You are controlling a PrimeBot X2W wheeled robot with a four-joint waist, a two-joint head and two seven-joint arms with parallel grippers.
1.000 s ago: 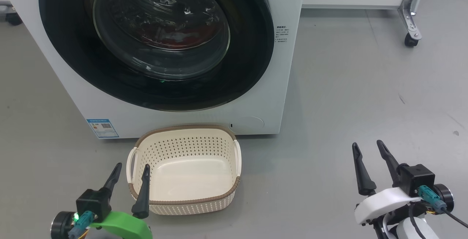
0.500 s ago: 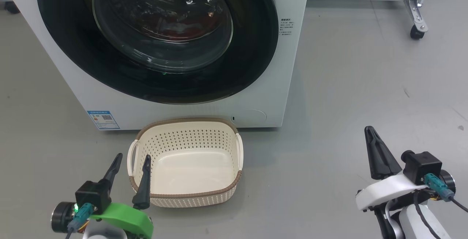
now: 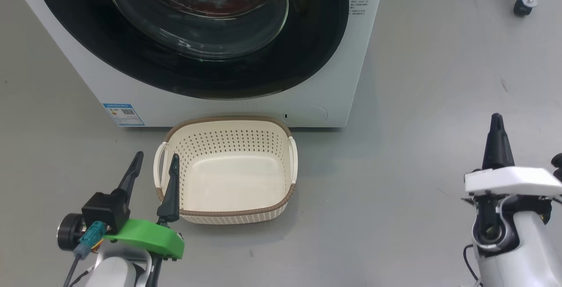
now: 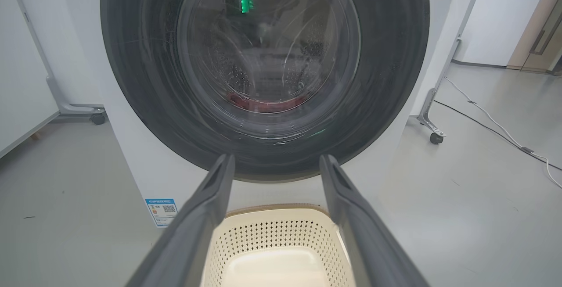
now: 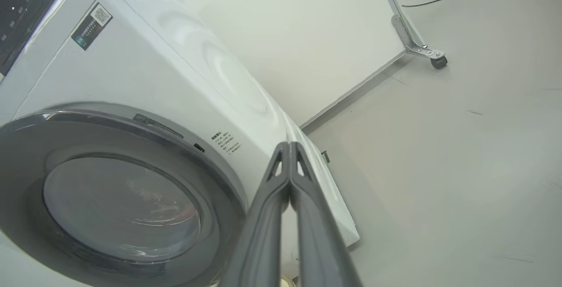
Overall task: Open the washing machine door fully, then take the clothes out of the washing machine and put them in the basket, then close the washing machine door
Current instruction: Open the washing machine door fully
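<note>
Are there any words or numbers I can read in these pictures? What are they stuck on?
No text here is clear enough to quote.
Blue sticker, low on the washing machine: a square code and tiny print, too small to read.
Print block, beside the washing machine door: too small to read.
Dark sticker, near the control panel: a square code, with blurred print.
Control panel: faint marks, blurred.

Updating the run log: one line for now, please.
door shut | clothes inside drum | basket empty | left gripper open | right gripper shut, empty
</note>
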